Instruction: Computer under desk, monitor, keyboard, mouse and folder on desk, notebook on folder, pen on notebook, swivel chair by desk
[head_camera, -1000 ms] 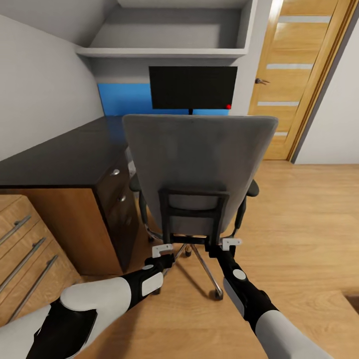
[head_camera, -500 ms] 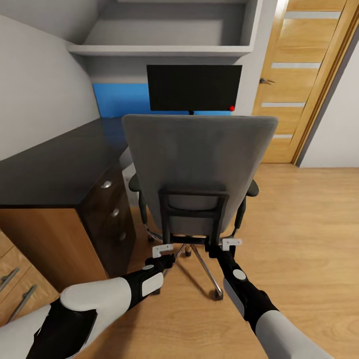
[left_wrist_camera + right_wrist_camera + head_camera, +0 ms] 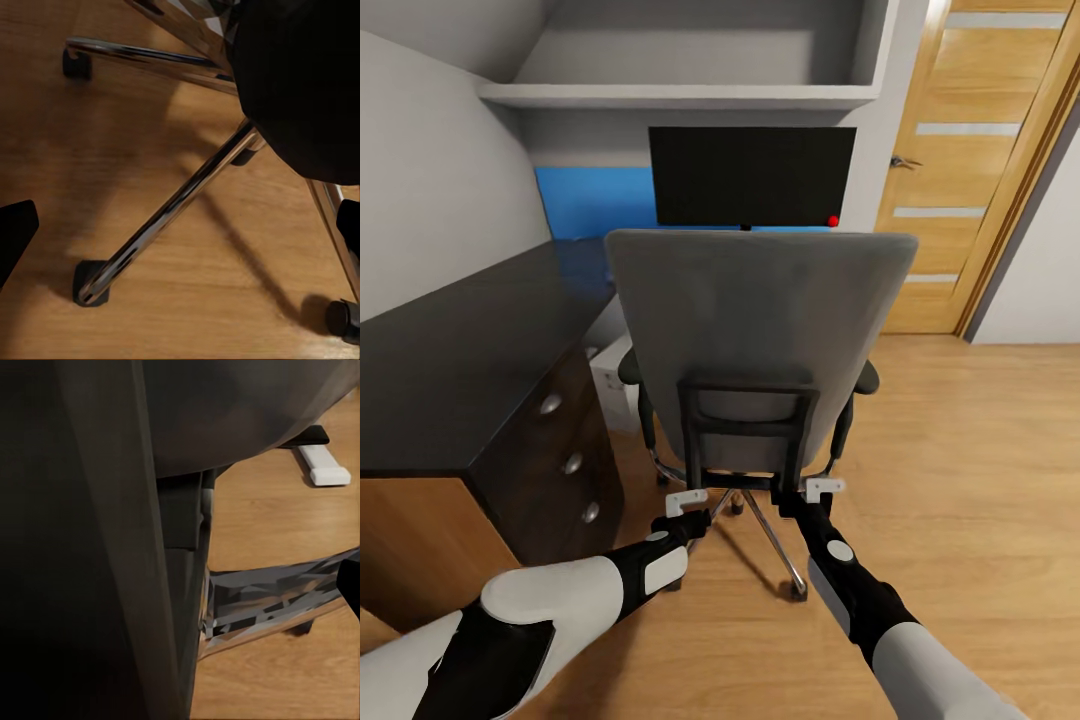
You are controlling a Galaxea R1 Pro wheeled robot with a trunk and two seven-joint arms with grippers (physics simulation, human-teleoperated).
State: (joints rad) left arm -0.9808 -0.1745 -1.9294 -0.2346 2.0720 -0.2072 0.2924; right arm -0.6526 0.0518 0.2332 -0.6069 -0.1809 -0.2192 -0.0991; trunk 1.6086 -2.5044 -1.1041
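Note:
The grey swivel chair point(image 3: 760, 320) stands with its back to me, facing the dark desk point(image 3: 450, 360). Behind it the black monitor point(image 3: 752, 176) stands on the desk. A white computer point(image 3: 614, 383) sits low beside the desk's drawers. My left gripper point(image 3: 687, 503) and right gripper point(image 3: 823, 490) are at the lower corners of the chair's black back frame point(image 3: 748, 425). The left wrist view has the fingers point(image 3: 15, 236) wide apart over the chrome legs point(image 3: 172, 210). In the right wrist view one finger point(image 3: 352, 585) sits far out beside the frame point(image 3: 82, 547). The seat and whatever lies on it are hidden.
The desk's drawer unit point(image 3: 555, 460) with round knobs is close to my left arm. A grey shelf point(image 3: 680, 95) hangs above the monitor. A wooden door point(image 3: 985, 170) stands at the back right, with open wooden floor point(image 3: 980, 460) to the right of the chair.
The view has advanced toward the desk with the chair keeping its place between my grippers. The monitor looks larger, and the handled drawers at the lower left have left the picture.

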